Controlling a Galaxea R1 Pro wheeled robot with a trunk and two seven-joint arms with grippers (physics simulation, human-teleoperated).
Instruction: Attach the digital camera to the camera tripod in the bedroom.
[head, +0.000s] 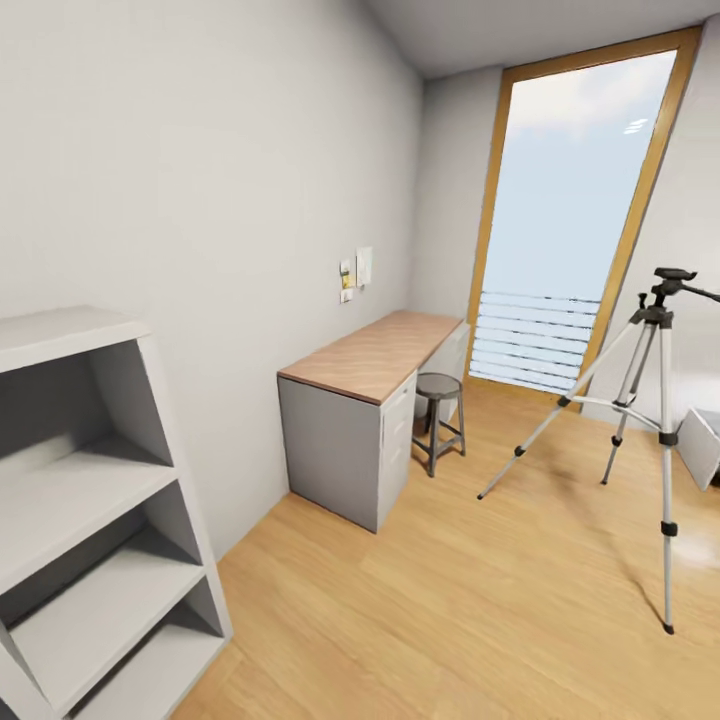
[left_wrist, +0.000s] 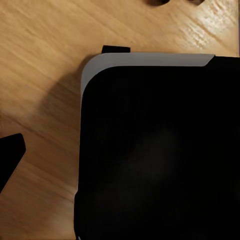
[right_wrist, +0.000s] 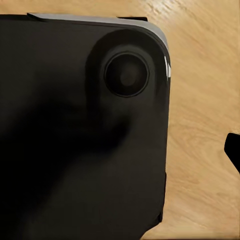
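Looking across the bedroom from the head view, the robot faces a tripod that stands on the wood floor at the right, its three silver legs spread and its dark pan head bare, with the side handle reaching toward the frame's edge. Beyond it rises the tall window; along the left wall runs the wood-topped counter, with a round stool tucked beside it, and a white shelf sits nearest at the left. A grey corner, likely the bed, pokes in just behind the tripod. The camera cannot be found in these pictures, so its place cannot be told. Both wrist views look down past a broad black, grey-rimmed body, probably the robot's own base, onto floor; dark slivers at their edges may be fingertips, but the state of either arm's jaws cannot be told. By my reading the step in hand is searching. The next move calls for turning head or base to find the camera before any approach to the tripod.
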